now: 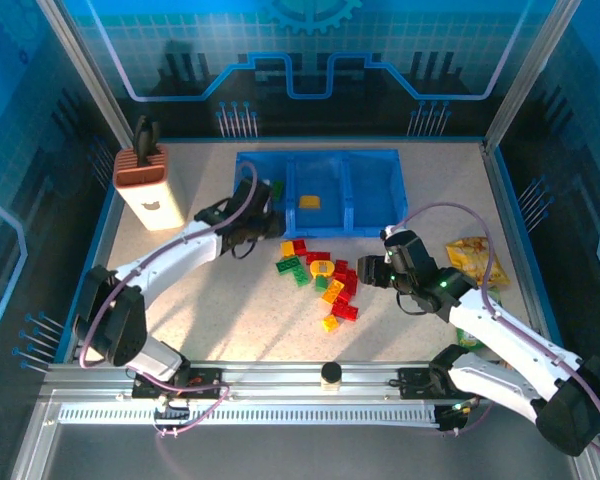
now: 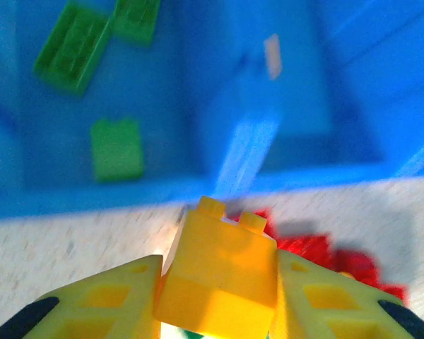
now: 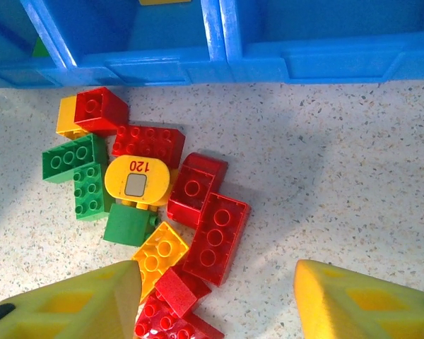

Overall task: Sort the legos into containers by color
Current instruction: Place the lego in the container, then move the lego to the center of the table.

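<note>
My left gripper (image 2: 219, 282) is shut on a yellow lego brick (image 2: 222, 272), held well above the table in front of the blue tray's wall (image 2: 198, 187). Green legos (image 2: 116, 148) lie in the left container beyond it. From above, the left gripper (image 1: 263, 225) sits at the front left corner of the tray (image 1: 375, 228), whose middle container holds a yellow lego (image 1: 309, 202). A loose pile of red, green and yellow legos (image 1: 325, 280) lies in front of the tray. My right gripper (image 1: 375, 272) hangs open over the pile's right edge, its fingers (image 3: 71, 304) either side of red legos (image 3: 215, 236).
A white and brown knife block (image 1: 145, 185) stands at the back left. A yellow snack bag (image 1: 475, 260) lies to the right of the right arm. A round yellow piece marked 120 (image 3: 136, 181) rests on the pile. The tray's front wall (image 3: 268, 60) runs along the top of the right wrist view.
</note>
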Action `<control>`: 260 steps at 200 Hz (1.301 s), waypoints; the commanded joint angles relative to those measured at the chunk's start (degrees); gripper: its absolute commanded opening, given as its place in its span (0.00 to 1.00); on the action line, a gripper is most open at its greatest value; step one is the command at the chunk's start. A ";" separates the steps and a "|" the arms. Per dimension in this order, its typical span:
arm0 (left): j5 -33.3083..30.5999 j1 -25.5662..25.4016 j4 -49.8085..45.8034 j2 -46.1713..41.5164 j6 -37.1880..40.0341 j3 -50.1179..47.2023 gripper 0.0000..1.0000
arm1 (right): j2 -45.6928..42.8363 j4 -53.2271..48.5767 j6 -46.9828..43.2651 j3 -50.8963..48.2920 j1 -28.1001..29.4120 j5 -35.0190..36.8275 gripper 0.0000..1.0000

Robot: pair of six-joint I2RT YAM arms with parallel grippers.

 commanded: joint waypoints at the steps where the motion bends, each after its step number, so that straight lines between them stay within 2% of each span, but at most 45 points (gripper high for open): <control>1: 2.36 -0.13 -2.21 6.14 2.87 9.66 0.37 | -0.85 -0.61 1.09 -0.88 0.19 -0.93 0.60; 45: 2.80 -0.34 -6.85 20.81 4.54 26.09 0.37 | -6.05 -3.62 1.91 -3.26 0.32 -0.06 0.60; 70: 3.07 -0.36 -7.60 24.85 4.66 29.91 0.38 | -8.98 -5.59 2.16 -4.42 0.24 0.55 0.61; 95: 3.74 -0.44 -7.61 25.81 4.75 31.41 0.48 | -10.02 -5.75 2.43 -5.14 0.24 0.25 0.61; 119: 5.06 -1.14 -5.94 23.53 5.68 30.34 0.72 | -8.96 -5.32 2.17 -4.80 0.23 -0.42 0.62; 142: 3.99 -1.98 -5.93 20.83 6.40 29.27 0.81 | -7.89 -4.55 2.02 -4.47 0.28 -1.12 0.62; 186: 2.25 -2.31 -5.67 13.81 6.52 22.93 0.79 | -7.44 -4.16 1.73 -4.35 0.33 -1.48 0.62; 224: 2.44 -2.46 0.25 5.35 6.16 6.64 0.71 | -6.33 -3.59 0.42 -4.27 0.48 -2.81 0.63; 260: 3.77 -2.40 5.21 3.70 6.59 -4.87 0.61 | -4.47 -1.64 0.24 -4.13 0.91 -3.95 0.62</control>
